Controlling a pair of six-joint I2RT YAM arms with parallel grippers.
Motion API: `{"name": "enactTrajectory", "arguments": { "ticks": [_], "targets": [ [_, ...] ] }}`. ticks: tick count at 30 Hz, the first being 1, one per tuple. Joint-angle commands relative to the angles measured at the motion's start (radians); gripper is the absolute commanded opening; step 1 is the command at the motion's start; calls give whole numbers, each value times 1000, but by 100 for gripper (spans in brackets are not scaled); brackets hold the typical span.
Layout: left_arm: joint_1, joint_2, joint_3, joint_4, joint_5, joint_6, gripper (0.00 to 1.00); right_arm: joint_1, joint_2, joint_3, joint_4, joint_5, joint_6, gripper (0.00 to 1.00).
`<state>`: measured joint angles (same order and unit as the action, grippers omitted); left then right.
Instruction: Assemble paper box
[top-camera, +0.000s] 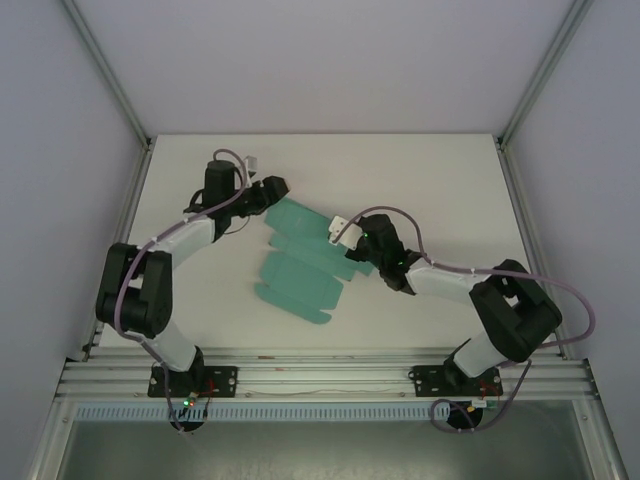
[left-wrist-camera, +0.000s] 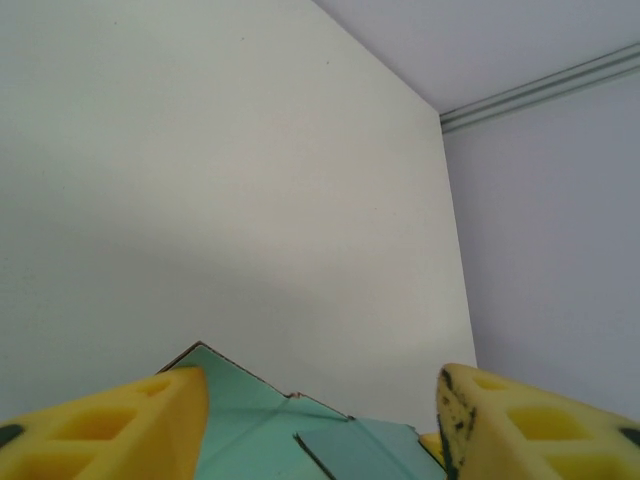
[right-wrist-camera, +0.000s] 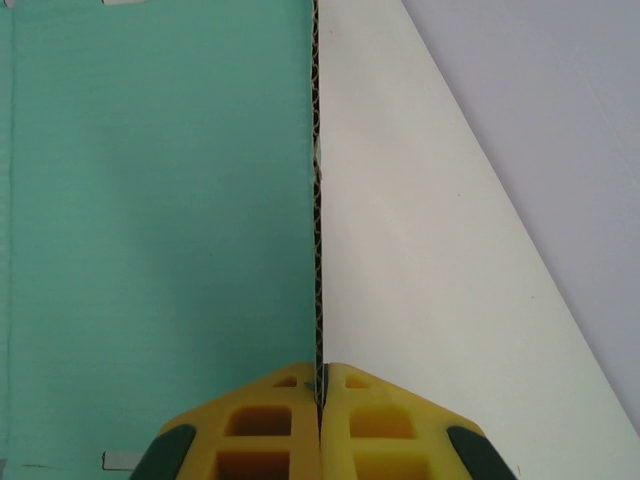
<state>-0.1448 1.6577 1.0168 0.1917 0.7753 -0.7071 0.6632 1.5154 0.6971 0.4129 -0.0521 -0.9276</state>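
The paper box (top-camera: 300, 262) is a flat teal-green die-cut sheet with flaps, lying mid-table. My right gripper (right-wrist-camera: 320, 385) is shut on the sheet's right edge; the corrugated edge (right-wrist-camera: 318, 200) runs straight up from between the yellow pads (right-wrist-camera: 260, 420), with the teal face (right-wrist-camera: 150, 230) to its left. In the top view the right gripper (top-camera: 352, 240) sits at the sheet's right side. My left gripper (left-wrist-camera: 320, 420) is open, yellow fingers (left-wrist-camera: 110, 425) wide apart over the sheet's far corner (left-wrist-camera: 260, 425). It appears in the top view as the left gripper (top-camera: 272, 190) at the sheet's upper left end.
The white table (top-camera: 420, 190) is bounded by grey walls and aluminium frame posts (top-camera: 530, 80). The arm bases are bolted to a rail (top-camera: 320, 378) at the near edge. Cables loop off both arms.
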Motion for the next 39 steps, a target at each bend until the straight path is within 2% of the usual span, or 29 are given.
{"name": "enactTrajectory", "arguments": {
  "ticks": [1, 2, 7, 9, 14, 18, 20, 23, 26, 28, 30, 32, 35, 39],
  "targets": [
    [-15, 32, 33, -20, 51, 29, 56, 9, -14, -3, 30, 1, 16, 0],
    [-17, 36, 30, -14, 60, 34, 53, 8, -12, -1, 30, 4, 15, 0],
    [-46, 24, 31, -104, 38, 129, 26, 9, -14, 6, 37, 14, 19, 0],
    [-62, 7, 24, -142, 17, 173, 23, 9, -15, 11, 33, 20, 22, 0],
    [-115, -35, 1, -206, -67, 242, 23, 9, -7, 22, 29, 19, 30, 0],
    [-151, -33, 6, -205, -78, 248, 27, 11, -9, 23, 22, 2, 36, 0],
    [-168, -28, 11, -193, -73, 244, 33, 12, -8, 25, 20, 1, 37, 0],
    [-195, -21, 26, -193, -94, 241, 34, 15, -11, 27, 21, -1, 39, 0],
    [-211, -19, 18, -157, -101, 213, 41, 16, -21, 21, 27, -24, 52, 0],
    [-213, -24, 2, -118, -98, 187, 53, 15, -27, 17, 27, -32, 57, 0],
    [-214, -31, -10, -100, -101, 171, 55, 15, -31, 15, 28, -30, 60, 0],
    [-214, -45, -22, -98, -105, 171, 61, 15, -38, 7, 33, -22, 66, 0],
    [-213, -83, -40, -126, -128, 182, 61, 15, -53, -5, 39, -14, 74, 0],
    [-205, -176, -82, -213, -222, 232, 65, 15, -74, -15, 28, 12, 79, 0]
  ]
}}
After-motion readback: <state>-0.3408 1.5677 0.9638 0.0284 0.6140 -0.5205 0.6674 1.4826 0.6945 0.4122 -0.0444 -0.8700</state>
